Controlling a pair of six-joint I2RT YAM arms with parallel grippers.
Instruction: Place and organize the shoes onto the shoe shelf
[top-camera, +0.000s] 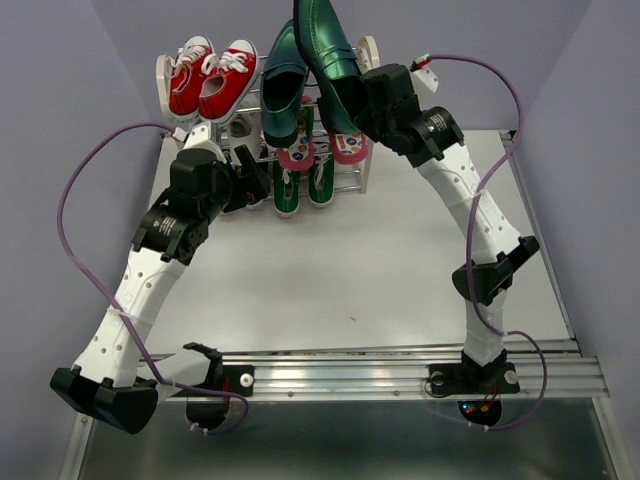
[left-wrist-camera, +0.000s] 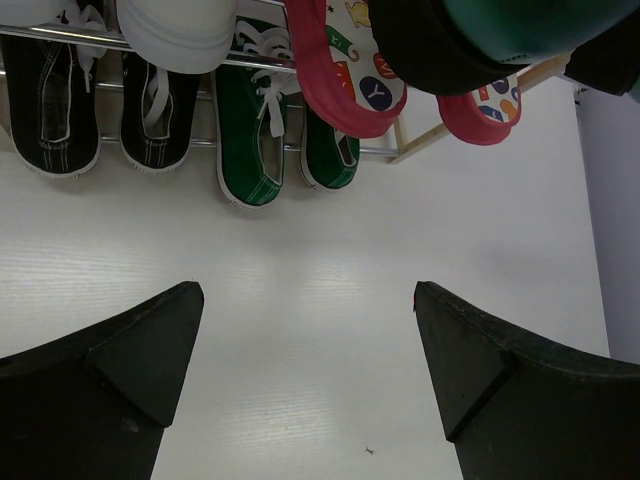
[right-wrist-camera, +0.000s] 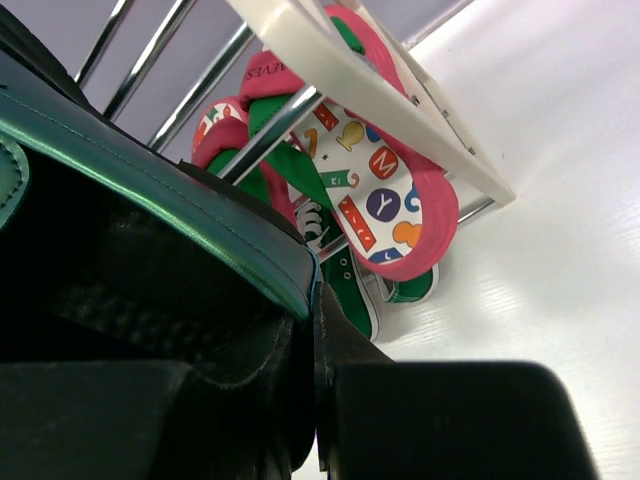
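— What was found on the shoe shelf (top-camera: 369, 55) from the top view?

— Red sneakers (top-camera: 210, 82) were set on the top tier, with one dark green loafer (top-camera: 282, 95) laid beside them. Flip-flops (top-camera: 297, 157) were lodged on the middle tier, and green sneakers (top-camera: 287, 192) on the lowest.

— And the tools?

— The right tool (top-camera: 352, 100) was clenched on a raised loafer (top-camera: 328, 45), held tilted above the shelf's right half. The left tool (top-camera: 255, 178) was spread wide in front of the shelf, and nothing was grasped.

— What was shown by the left wrist?

— The left tool (left-wrist-camera: 305, 340) was seen fully released over the bench (left-wrist-camera: 300, 250). Black sneakers (left-wrist-camera: 55, 100) and the green sneakers (left-wrist-camera: 250, 140) were lined up on the bottom tier, heels toward the tool. A white sneaker (left-wrist-camera: 180, 30) and the flip-flops (left-wrist-camera: 345, 85) were perched one tier up.

— And the right wrist?

— The collar of the raised loafer (right-wrist-camera: 150, 200) was pinched between the right tool's fingers (right-wrist-camera: 450, 420). Behind it, the flip-flops (right-wrist-camera: 385, 200) were laid across the silver rods (right-wrist-camera: 200, 70) under the cream side frame (right-wrist-camera: 340, 70), with the green sneakers (right-wrist-camera: 355, 290) beneath.
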